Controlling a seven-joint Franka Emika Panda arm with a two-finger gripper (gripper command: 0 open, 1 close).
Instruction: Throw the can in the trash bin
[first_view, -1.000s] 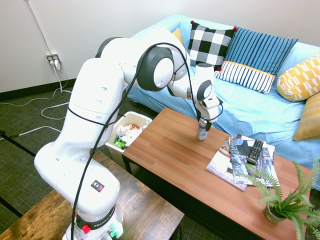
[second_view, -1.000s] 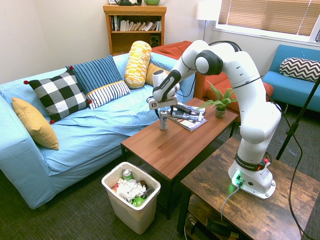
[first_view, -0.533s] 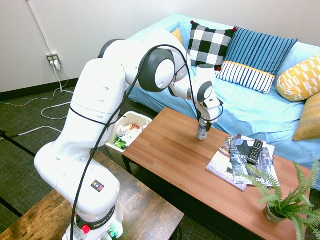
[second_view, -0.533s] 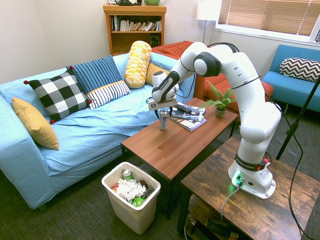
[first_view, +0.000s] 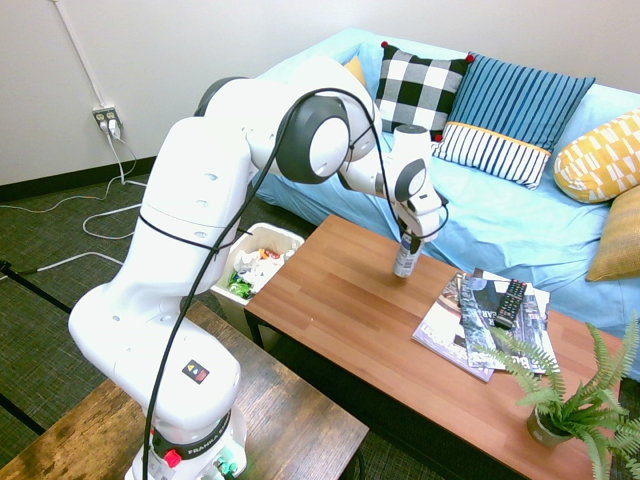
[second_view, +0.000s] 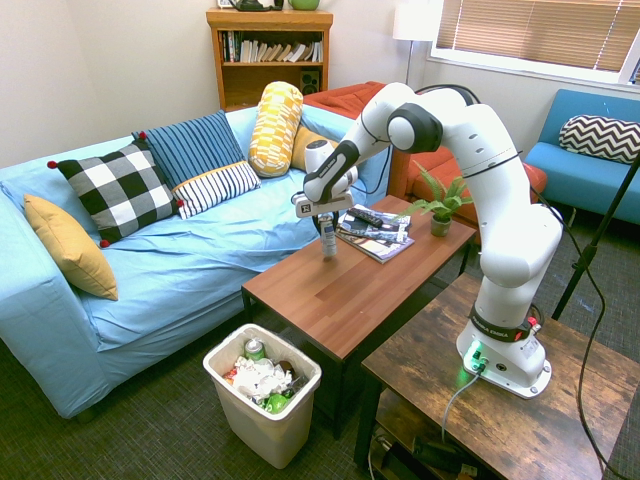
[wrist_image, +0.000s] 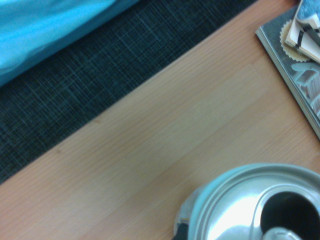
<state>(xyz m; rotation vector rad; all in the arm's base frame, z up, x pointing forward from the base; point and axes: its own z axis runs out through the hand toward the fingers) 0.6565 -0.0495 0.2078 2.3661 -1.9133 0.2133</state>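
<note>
The slim silver can (first_view: 404, 263) hangs over the far side of the wooden coffee table (first_view: 340, 300), just above its top and slightly tilted. My gripper (first_view: 408, 243) comes down from above and is shut on the can's upper part. The second exterior view shows the same hold, with the gripper (second_view: 326, 222) over the can (second_view: 328, 243). In the wrist view the can's shiny top (wrist_image: 255, 202) fills one corner above the wood. The white trash bin (first_view: 284, 236) stands on the carpet by the table's end, partly filled with rubbish; from the other side the trash bin (second_view: 262, 430) sits well below the can.
Magazines (first_view: 465, 325) with a black remote (first_view: 511, 300) lie on the table beside the can, and a potted fern (first_view: 565, 405) stands at the far end. A blue sofa (first_view: 500, 215) with several cushions runs along the table's far side.
The gripper has risen a little with the can, which stood on the tabletop before and now hangs just above it, slightly tilted.
</note>
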